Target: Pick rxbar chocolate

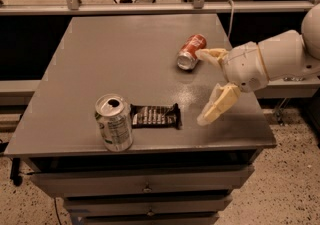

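The rxbar chocolate (pixel 155 116), a flat dark bar with pale lettering, lies on the grey table (pixel 125 59) near the front edge, touching the silver-green can (pixel 114 122) on its left. My gripper (pixel 209 85) is to the right of the bar, above the table's right side, open and empty. One finger (pixel 219 104) points down toward the table, the other (pixel 211 54) reaches toward the red-orange can. The gripper does not touch the bar.
A red-orange can (pixel 190 52) lies on its side at the right middle of the table, just left of the upper finger. The table sits on a drawer cabinet (pixel 145 186). A rail (pixel 150 6) runs behind the table.
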### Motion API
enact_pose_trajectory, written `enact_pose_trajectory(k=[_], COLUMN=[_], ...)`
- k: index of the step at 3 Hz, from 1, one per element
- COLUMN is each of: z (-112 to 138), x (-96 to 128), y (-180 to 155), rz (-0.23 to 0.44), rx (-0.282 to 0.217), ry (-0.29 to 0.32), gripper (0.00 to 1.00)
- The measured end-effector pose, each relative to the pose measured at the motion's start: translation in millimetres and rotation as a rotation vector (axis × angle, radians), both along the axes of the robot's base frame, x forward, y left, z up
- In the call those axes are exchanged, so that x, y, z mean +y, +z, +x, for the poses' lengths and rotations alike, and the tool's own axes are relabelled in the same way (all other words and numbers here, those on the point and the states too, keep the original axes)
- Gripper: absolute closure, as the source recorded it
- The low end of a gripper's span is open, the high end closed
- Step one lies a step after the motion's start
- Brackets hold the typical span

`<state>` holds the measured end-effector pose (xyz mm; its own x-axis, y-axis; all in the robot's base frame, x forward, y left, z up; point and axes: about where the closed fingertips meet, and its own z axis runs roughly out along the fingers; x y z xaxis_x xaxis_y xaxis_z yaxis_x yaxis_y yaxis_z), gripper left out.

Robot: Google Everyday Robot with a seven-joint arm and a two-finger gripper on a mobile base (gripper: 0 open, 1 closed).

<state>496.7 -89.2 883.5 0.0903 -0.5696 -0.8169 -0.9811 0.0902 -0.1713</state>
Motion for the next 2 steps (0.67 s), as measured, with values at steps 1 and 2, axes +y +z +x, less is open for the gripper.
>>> enact_pose_trajectory(k=[1,2], z=[15,38], x=[-45,-58], y=[32,48], rz=[-0.038,-0.023], rx=[-0.12,-0.194], ry=[-0.198,-0.296], gripper=[0.0,0.0])
